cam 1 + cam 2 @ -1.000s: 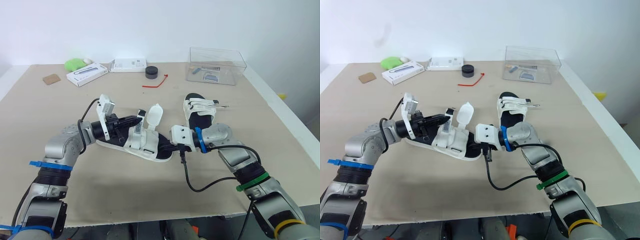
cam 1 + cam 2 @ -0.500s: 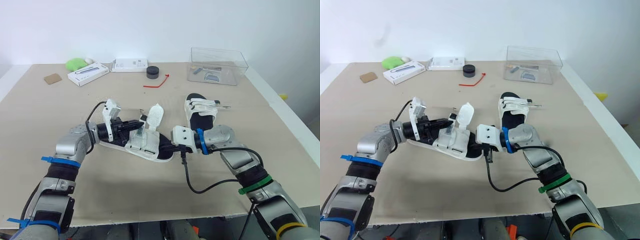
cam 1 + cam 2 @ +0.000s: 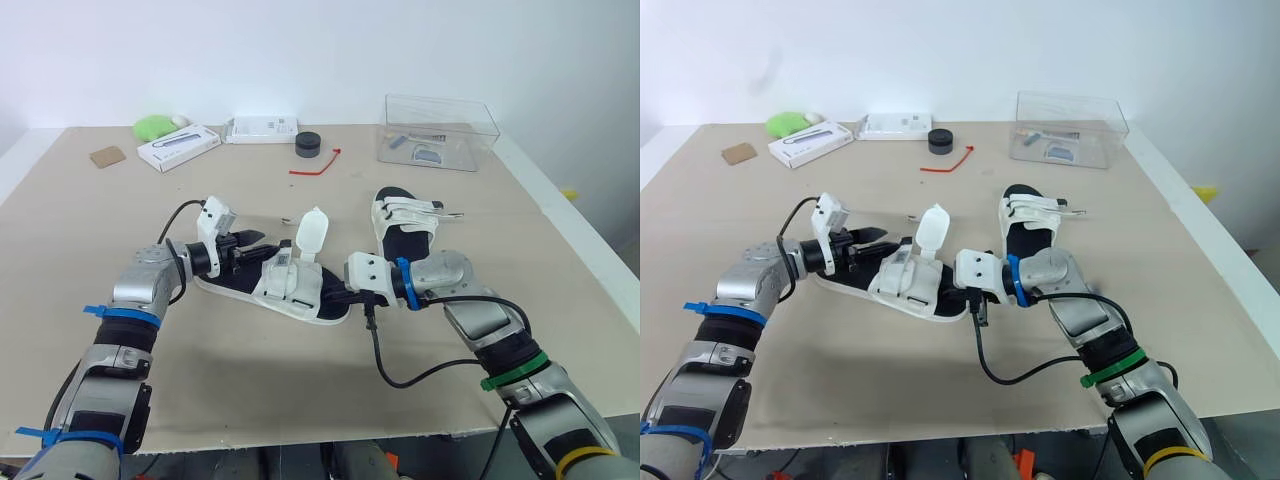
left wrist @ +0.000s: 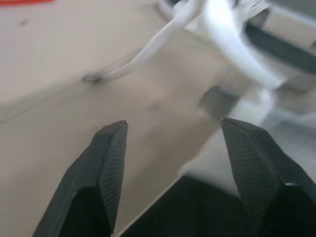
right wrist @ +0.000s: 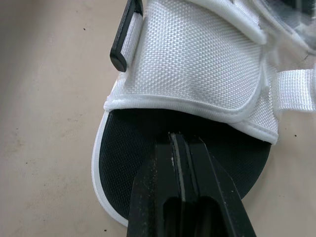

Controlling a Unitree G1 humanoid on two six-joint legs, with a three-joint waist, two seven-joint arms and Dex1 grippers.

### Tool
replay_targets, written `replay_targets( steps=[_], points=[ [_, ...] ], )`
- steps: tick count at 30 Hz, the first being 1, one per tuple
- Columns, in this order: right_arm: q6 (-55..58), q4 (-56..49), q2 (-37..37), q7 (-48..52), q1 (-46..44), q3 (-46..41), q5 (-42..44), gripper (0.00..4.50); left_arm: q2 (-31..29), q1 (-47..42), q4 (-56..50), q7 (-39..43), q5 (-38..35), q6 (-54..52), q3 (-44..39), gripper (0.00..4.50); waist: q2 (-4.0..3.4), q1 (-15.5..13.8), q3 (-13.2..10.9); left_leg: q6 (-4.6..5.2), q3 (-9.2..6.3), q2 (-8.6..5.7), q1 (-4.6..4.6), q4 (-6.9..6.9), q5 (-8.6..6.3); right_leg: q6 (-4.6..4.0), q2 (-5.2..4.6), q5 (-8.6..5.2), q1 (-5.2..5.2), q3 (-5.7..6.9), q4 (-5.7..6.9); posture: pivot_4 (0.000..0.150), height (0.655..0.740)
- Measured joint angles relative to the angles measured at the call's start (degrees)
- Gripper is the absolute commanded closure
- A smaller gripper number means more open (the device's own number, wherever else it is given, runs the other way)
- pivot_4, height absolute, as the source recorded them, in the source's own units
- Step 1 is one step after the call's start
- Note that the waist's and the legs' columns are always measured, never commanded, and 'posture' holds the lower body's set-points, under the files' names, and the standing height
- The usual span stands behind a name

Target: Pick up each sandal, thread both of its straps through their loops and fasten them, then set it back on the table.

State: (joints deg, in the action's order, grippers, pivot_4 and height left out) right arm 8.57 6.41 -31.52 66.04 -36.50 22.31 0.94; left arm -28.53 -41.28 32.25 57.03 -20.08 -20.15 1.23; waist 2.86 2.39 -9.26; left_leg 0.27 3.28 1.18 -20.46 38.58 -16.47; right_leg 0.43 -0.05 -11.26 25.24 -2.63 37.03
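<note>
A white-strapped sandal with a black footbed [image 3: 290,285] lies on the table in front of me, one wide strap [image 3: 310,232] standing upright. My left gripper [image 3: 250,245] is at its heel end, open; its fingers [image 4: 106,163] stand apart with nothing between them, and a thin white strap [image 4: 163,37] lies just beyond. My right gripper [image 3: 340,296] is shut, its tips [image 5: 178,140] resting on the footbed at the toe end, below the front strap [image 5: 197,74]. The second sandal [image 3: 403,222] lies behind my right arm, its straps folded across.
At the back stand a clear plastic box [image 3: 436,130], a black puck [image 3: 307,145], a red tie [image 3: 313,165], two white boxes [image 3: 178,147] [image 3: 261,129], a green object [image 3: 153,126] and a brown card [image 3: 105,156]. The table's right edge [image 3: 575,240] runs near my right arm.
My left gripper has opened and let go of the thin strap, drawing back a little toward the heel. The right gripper stays shut at the toe.
</note>
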Motion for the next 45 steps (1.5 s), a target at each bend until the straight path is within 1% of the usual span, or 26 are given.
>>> replay_targets(
  steps=[5,8,12,13,21,24,25,28,29,30,31,32,35,40,45],
  points=[
    [-1.06,0.84,0.00,0.16,-0.22,-0.11,0.00,4.50,-1.45,0.18,0.30,2.39,0.26,-0.84,0.06,1.43,0.01,0.01,0.01,0.00,-0.04,-0.01,-0.04,0.02,0.00,0.00,-0.02,0.00,-0.01,0.04,0.00,0.150,0.7400],
    [-1.90,1.88,0.05,0.07,-0.43,-0.28,0.02,4.50,-2.90,3.50,-4.94,5.00,-0.10,-2.92,0.48,1.43,0.00,0.08,0.02,0.00,-0.03,-0.01,-0.01,0.02,0.00,0.00,-0.06,0.00,-0.03,0.03,0.00,0.150,0.7400],
    [-2.26,2.84,0.02,-0.15,-0.61,-0.63,0.02,4.50,-4.33,7.18,-11.23,6.01,-0.87,-6.63,0.12,1.43,0.01,0.07,0.04,0.00,-0.08,-0.01,0.01,0.02,0.00,0.08,-0.11,-0.05,-0.06,0.08,0.00,0.150,0.7400],
    [-2.79,3.37,0.01,-0.28,-0.63,-0.87,0.02,4.50,-5.07,9.77,-15.58,6.12,-1.75,-8.94,0.08,1.43,0.01,0.07,0.04,0.00,-0.08,-0.01,0.03,0.03,0.00,0.12,-0.13,-0.07,-0.07,0.07,0.00,0.150,0.7400],
    [-3.76,4.57,0.54,-0.31,-0.72,-0.96,0.01,4.50,-6.79,12.15,-21.77,5.02,-2.75,-11.73,-0.71,1.43,0.02,0.03,0.04,-0.01,-0.15,0.02,0.02,0.03,0.01,0.09,-0.19,-0.07,-0.08,0.13,0.00,0.150,0.7400],
    [-3.79,4.74,0.87,-0.33,-0.73,-0.90,0.01,4.50,-7.18,10.24,-21.76,4.05,-5.89,-15.75,-4.42,1.43,0.06,0.08,0.01,-0.01,-0.20,0.07,-0.01,0.04,0.03,0.06,-0.15,-0.06,-0.06,0.19,0.00,0.150,0.7400],
    [-4.03,5.15,0.97,-0.30,-0.86,-0.96,-0.01,4.50,-6.35,6.87,-21.11,2.81,-11.43,-22.81,-8.48,1.43,0.10,0.10,-0.01,0.00,-0.24,0.09,-0.01,0.06,0.05,0.05,-0.10,-0.05,-0.07,0.24,0.01,0.150,0.7400],
    [-4.15,5.31,1.27,-0.32,-0.99,-0.69,-0.11,4.50,-6.34,4.04,-21.47,2.32,-15.14,-27.15,-10.98,1.43,0.14,0.14,0.01,0.00,-0.24,0.09,0.03,0.06,0.05,0.05,-0.05,-0.05,-0.10,0.23,0.00,0.150,0.7400],
    [-4.22,5.45,1.52,-0.34,-1.01,-0.64,-0.11,4.50,-6.25,3.00,-21.71,2.34,-17.31,-30.56,-11.29,0.90,0.08,0.22,0.04,0.00,-0.21,0.07,0.08,0.04,0.05,0.05,-0.02,-0.06,-0.12,0.18,0.01,0.150,0.7400],
    [-4.25,5.60,1.64,-0.34,-1.13,-0.62,-0.11,4.50,-5.80,2.78,-21.73,2.38,-18.29,-32.69,-10.88,0.88,0.07,0.30,0.04,-0.01,-0.20,0.07,0.09,0.03,0.05,0.06,0.01,-0.07,-0.12,0.16,0.01,0.150,0.7400],
    [-4.26,5.72,1.67,-0.33,-1.25,-0.62,-0.11,4.50,-5.12,2.82,-21.60,2.36,-18.61,-34.26,-9.94,0.30,0.08,0.31,0.04,-0.01,-0.20,0.07,0.08,0.04,0.05,0.05,0.02,-0.06,-0.12,0.16,0.01,0.150,0.7400],
    [-4.27,5.93,1.69,-0.30,-1.44,-0.58,-0.12,4.50,-4.02,2.80,-21.10,2.14,-18.60,-35.39,-8.60,0.06,0.09,0.30,0.03,-0.01,-0.21,0.08,0.07,0.04,0.05,0.04,0.04,-0.05,-0.12,0.17,0.01,0.150,0.7400],
    [-4.33,6.33,1.94,-0.52,-1.66,-0.42,-0.16,4.50,-1.58,0.23,-16.29,1.60,-17.87,-35.93,-6.43,0.06,0.11,0.26,0.03,-0.08,-0.24,0.12,0.07,0.05,0.11,-0.07,0.13,0.03,-0.11,0.17,0.02,0.150,0.7400],
    [-4.45,6.23,1.99,-1.10,-1.56,-0.32,-0.19,4.50,1.27,-6.24,-4.90,2.42,-12.40,-31.35,-1.86,0.06,0.10,0.25,0.03,-0.10,-0.26,0.11,0.09,0.04,0.14,-0.10,0.23,0.04,-0.11,0.16,0.03,0.150,0.7400],
    [-4.40,5.99,1.95,-1.21,-1.43,-0.39,-0.19,4.50,3.85,-10.46,2.25,4.87,-11.14,-29.51,-1.06,0.06,0.10,0.29,0.03,-0.10,-0.25,0.11,0.05,0.04,0.14,-0.09,0.23,0.04,-0.08,0.15,0.03,0.150,0.7400]
  ],
)
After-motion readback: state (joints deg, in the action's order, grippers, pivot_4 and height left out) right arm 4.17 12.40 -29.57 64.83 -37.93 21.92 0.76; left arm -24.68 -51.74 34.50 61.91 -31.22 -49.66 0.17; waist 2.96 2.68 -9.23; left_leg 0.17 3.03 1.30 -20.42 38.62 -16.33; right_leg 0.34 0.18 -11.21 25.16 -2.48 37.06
